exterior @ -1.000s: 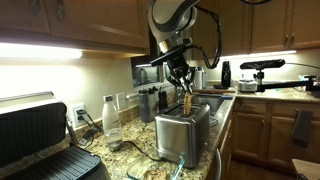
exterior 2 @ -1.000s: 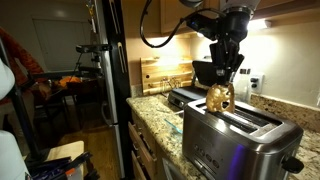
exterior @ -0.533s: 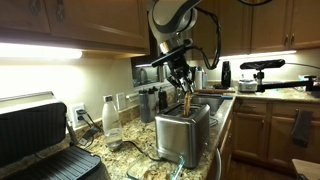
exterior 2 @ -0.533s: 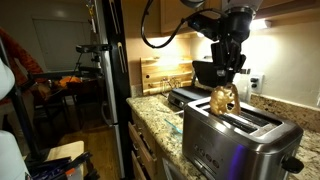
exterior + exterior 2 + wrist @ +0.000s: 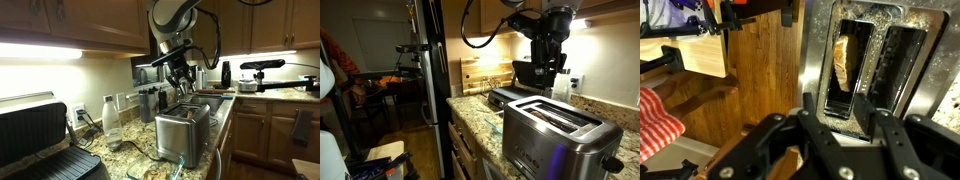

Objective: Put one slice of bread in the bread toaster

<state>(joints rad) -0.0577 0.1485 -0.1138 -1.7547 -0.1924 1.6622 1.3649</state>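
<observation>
The shiny steel bread toaster point(image 5: 183, 132) point(image 5: 563, 130) stands on the granite counter in both exterior views. In the wrist view the slice of bread point(image 5: 845, 62) stands upright inside the left slot of the toaster point(image 5: 902, 20); the right slot is dark. The slice shows in the second exterior view too. My gripper point(image 5: 182, 78) point(image 5: 547, 78) point(image 5: 843, 115) hangs a little above the toaster's slots, open and empty.
A black-and-silver hinged grill point(image 5: 40, 140) stands at the near end of the counter, with a plastic bottle point(image 5: 112, 118) beside it. The same grill point(image 5: 525, 72) stands behind the toaster in the second exterior view. A wooden floor point(image 5: 750, 70) and the counter's edge lie beside the toaster.
The slice, held upright in the jaws above the slot before, has dropped into the toaster. The jaws have opened and hold nothing.
</observation>
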